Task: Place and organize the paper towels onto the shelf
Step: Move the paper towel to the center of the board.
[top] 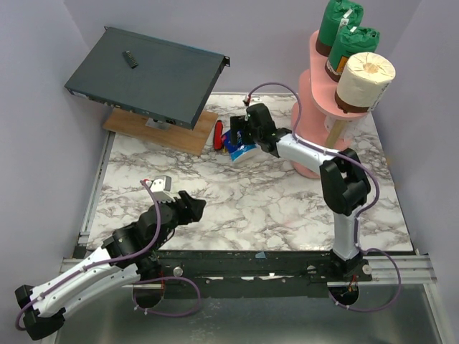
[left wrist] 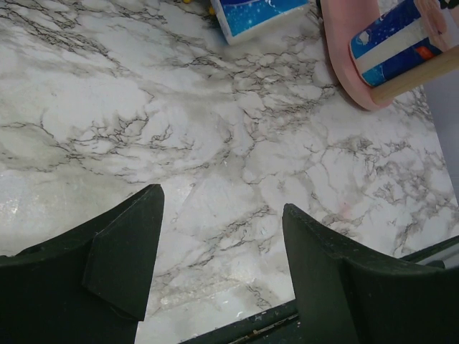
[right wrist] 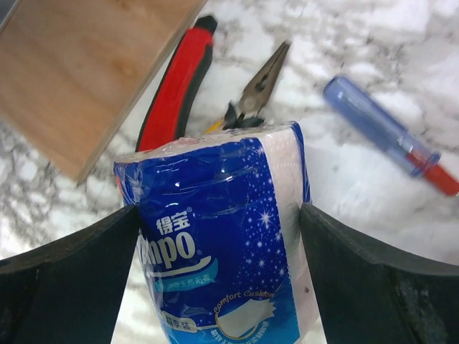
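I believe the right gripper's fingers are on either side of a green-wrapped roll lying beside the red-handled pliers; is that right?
Not quite: the roll between the right gripper fingers is blue-and-white wrapped, not green-wrapped. It is held above the table near the red-handled pliers, not lying beside them, as the right wrist view shows.

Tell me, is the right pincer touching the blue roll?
Yes. In the right wrist view the right pincer has a finger at each side of the blue roll with no clear gap, and holds it above the table.
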### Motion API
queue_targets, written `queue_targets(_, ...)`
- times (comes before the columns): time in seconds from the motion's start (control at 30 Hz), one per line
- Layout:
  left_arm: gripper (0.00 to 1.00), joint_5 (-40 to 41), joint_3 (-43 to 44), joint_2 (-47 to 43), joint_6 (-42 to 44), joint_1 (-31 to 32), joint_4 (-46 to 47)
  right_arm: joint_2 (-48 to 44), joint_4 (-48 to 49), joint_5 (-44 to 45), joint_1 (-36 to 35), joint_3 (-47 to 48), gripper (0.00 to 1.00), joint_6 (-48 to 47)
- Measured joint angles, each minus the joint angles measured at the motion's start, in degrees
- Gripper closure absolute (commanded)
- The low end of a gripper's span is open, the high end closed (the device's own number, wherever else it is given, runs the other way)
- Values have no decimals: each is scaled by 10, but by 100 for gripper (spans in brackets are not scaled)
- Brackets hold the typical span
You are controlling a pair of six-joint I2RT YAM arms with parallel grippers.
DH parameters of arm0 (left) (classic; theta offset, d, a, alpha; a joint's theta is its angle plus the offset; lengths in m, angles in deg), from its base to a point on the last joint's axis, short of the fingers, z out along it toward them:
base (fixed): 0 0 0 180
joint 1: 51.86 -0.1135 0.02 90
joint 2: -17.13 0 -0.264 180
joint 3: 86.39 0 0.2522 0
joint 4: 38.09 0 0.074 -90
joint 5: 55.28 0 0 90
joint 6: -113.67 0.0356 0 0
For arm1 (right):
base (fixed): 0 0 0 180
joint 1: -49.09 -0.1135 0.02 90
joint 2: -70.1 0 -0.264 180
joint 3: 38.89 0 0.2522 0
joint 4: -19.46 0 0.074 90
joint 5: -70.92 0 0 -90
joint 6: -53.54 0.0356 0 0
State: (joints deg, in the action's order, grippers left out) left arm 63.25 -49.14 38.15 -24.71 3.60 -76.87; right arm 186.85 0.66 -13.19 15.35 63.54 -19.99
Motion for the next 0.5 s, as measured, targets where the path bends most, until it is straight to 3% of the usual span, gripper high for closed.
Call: queue_targets(0.5, 30, -14, -16, -31, -27, 0, -15, -217, 82, 20, -102, -320, 11, 77)
